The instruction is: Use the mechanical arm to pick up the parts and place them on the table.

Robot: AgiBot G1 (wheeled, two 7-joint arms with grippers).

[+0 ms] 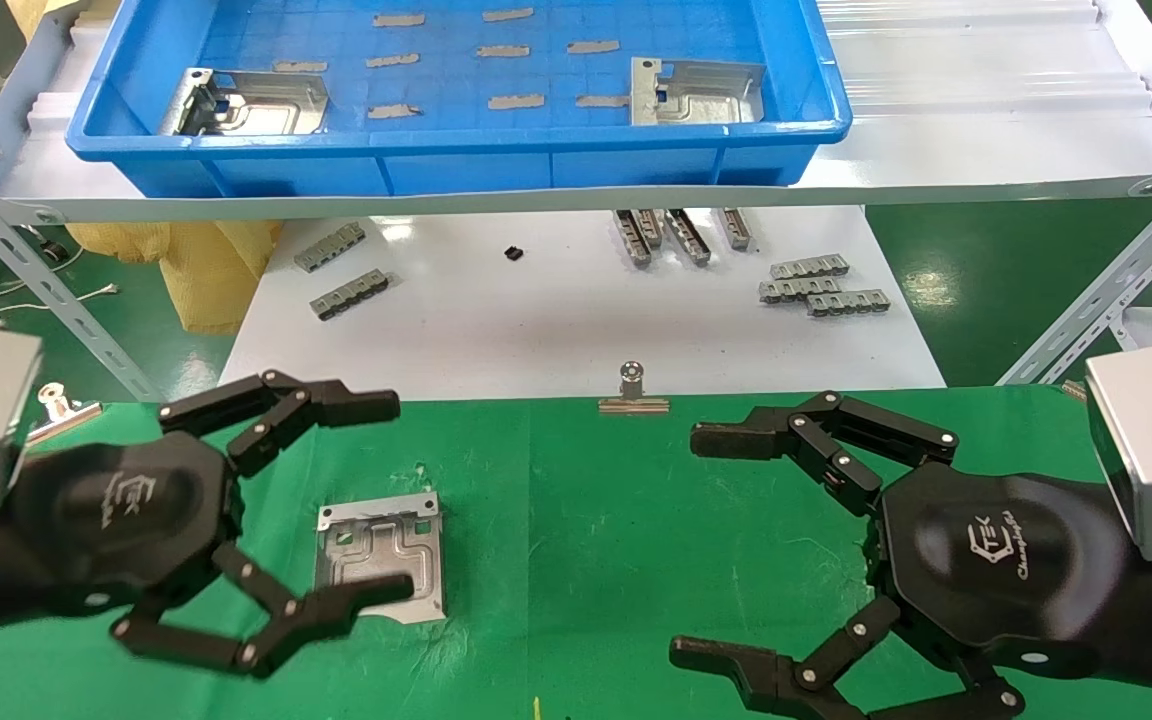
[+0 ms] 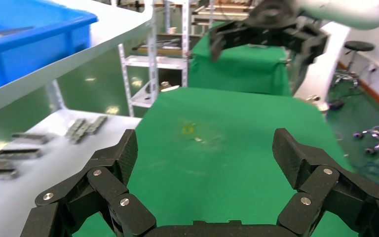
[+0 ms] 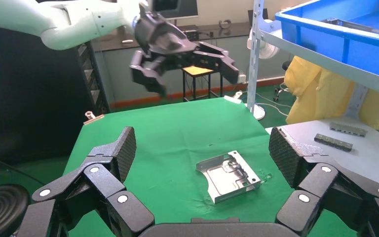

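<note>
On the wrinkled green cloth table (image 1: 586, 520) one shiny silver stamped plate (image 1: 381, 556) is lying flat, untouched. Left black gripper (image 1: 376, 500) is hovering above it, fingers spread, empty. Right black gripper (image 1: 701, 545) is hanging alongside, also spread; two more plates (image 1: 698, 92) are sitting in the blue plastic tray (image 1: 456, 140).

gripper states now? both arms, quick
Left gripper: open, empty, raised above the part lying on the green table.
Right gripper: open, empty, over the green table.
</note>
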